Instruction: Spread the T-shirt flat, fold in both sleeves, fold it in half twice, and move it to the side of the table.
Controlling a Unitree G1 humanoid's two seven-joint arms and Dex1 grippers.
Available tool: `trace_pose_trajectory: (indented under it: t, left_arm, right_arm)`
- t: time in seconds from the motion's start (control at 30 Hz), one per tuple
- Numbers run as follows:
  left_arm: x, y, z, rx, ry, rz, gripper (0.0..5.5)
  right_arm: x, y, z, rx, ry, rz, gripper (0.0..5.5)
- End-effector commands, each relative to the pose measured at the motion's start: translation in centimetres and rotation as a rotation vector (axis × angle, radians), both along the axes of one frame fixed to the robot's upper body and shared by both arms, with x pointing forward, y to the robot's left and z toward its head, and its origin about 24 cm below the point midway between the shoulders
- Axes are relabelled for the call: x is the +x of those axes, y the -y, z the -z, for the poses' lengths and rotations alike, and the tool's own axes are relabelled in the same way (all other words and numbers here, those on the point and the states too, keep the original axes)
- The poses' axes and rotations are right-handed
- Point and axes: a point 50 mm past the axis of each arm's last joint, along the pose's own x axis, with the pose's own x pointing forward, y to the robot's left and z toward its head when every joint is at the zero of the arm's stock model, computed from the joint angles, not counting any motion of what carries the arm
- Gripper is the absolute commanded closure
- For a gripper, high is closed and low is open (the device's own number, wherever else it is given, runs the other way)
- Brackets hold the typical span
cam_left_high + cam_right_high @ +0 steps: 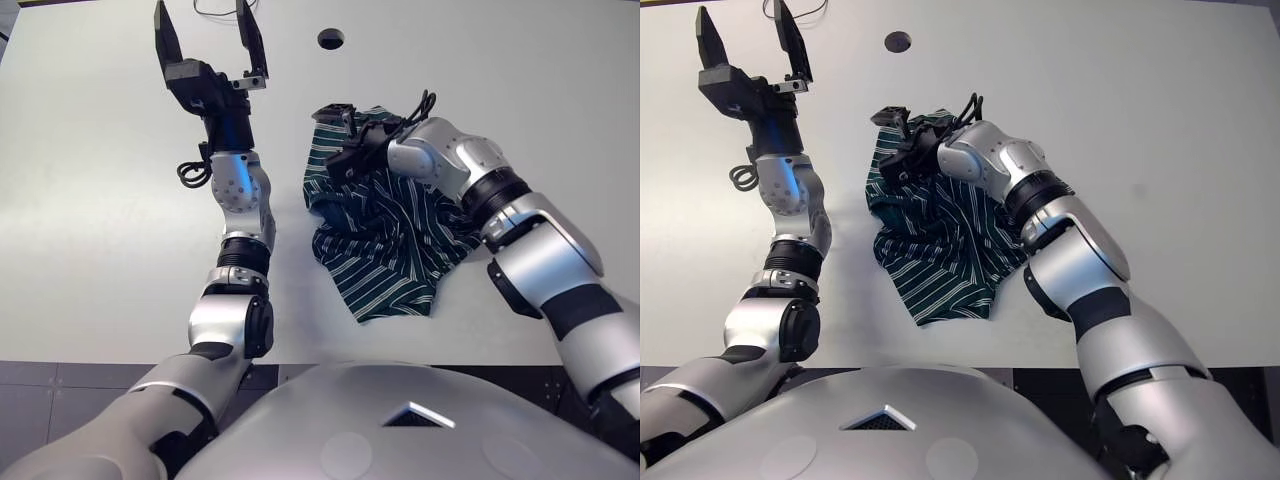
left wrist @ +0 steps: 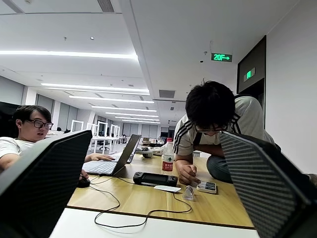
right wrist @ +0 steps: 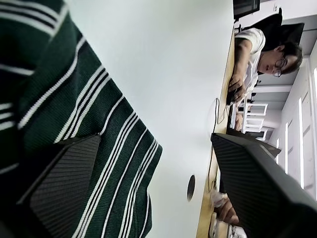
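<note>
My left pincer (image 1: 205,35) hangs above the plain white table (image 1: 90,220), its fingers spread wide. My right pincer (image 1: 342,135), also spread, rests at the far edge of the crumpled dark green white-striped cotton T-shirt (image 1: 385,245), which lies in a heap near the table's middle.

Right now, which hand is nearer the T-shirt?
Right. The right hand is at the T-shirt's far edge, open, one finger over the fabric. The left hand is over the table well to its left, not touching it.
</note>
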Motion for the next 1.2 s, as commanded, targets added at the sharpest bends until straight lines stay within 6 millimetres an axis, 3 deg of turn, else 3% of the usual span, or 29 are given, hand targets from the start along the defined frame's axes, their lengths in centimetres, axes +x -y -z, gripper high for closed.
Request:
trace_pose_trajectory:
  t: [0.03,0.13,0.27,0.47,0.57,0.63,0.73,0.83,0.9,1.07,1.13,1.2]
  left_arm:
    - [0.2,0.6,-0.3,0.018,0.003,0.032,0.73]
    - [0.1,0.9,-0.3,0.023,0.007,0.045,0.73]
    - [-0.2,0.6,-0.2,0.029,0.006,0.041,0.73]
    - [-0.8,0.0,0.3,0.068,-0.014,0.027,0.73]
    - [-0.7,0.1,0.4,0.083,-0.022,0.034,0.73]
    - [-0.6,0.5,0.4,0.082,-0.022,0.05,0.73]
    - [-0.2,1.5,0.5,0.075,-0.039,0.089,0.73]
    - [0.2,2.5,1.0,0.076,-0.071,0.135,0.73]
    - [0.2,2.7,1.2,0.081,-0.085,0.142,0.73]
    - [0.1,2.3,0.7,0.06,-0.049,0.115,0.73]
    - [0.0,2.1,0.8,0.056,-0.049,0.11,0.73]
    - [0.0,1.9,0.8,0.06,-0.051,0.106,0.73]
  right_arm:
    - [0.9,2.2,1.8,-0.093,-0.05,0.153,1.35]
    - [2.5,3.5,1.2,-0.025,-0.04,0.37,1.35]
    - [4.9,8.7,-0.5,0.116,-0.013,0.761,1.35]
    - [4.7,17.3,-0.5,0.187,-0.013,1.133,1.35]
    - [4.1,19.5,0.0,0.229,-0.012,1.218,1.35]
    - [4.6,18.9,-1.4,0.413,0.047,1.181,1.35]
    - [5.0,18.8,-4.4,0.837,0.151,1.125,1.35]
    - [2.7,18.2,-5.7,1.247,0.252,0.922,1.35]
    - [0.5,15.2,-4.7,1.185,0.222,0.709,1.35]
    - [-1.8,8.1,-1.4,0.573,0.009,0.253,1.35]
    - [-3.0,5.6,-1.8,0.539,-0.053,0.096,1.35]
    - [-2.5,4.3,-2.5,0.514,-0.036,0.07,1.35]
